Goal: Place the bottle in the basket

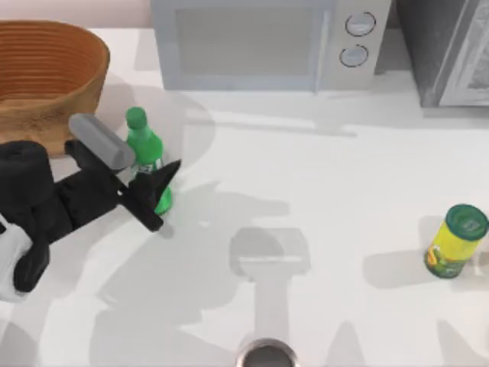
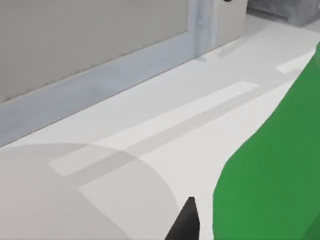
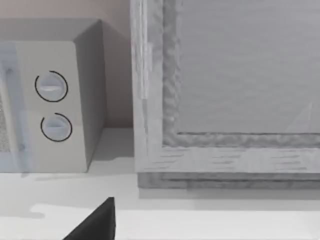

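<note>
The green bottle [image 1: 147, 153] stands upright on the white table, just right of the brown woven basket [image 1: 76, 103] at the back left. My left gripper [image 1: 166, 196] reaches in from the left and is open. Its two black fingers straddle the bottle's lower body, one on the far side and one on the near side. In the left wrist view the bottle [image 2: 275, 175] looms close, with one dark fingertip [image 2: 187, 222] a small gap from it. My right arm [image 1: 265, 355] is parked at the table's front edge, near the middle.
A grey microwave [image 1: 260, 42] stands along the back, and a second grey appliance [image 1: 451, 50] fills the back right corner. A short yellow jar with a green lid [image 1: 456, 241] sits at the far right.
</note>
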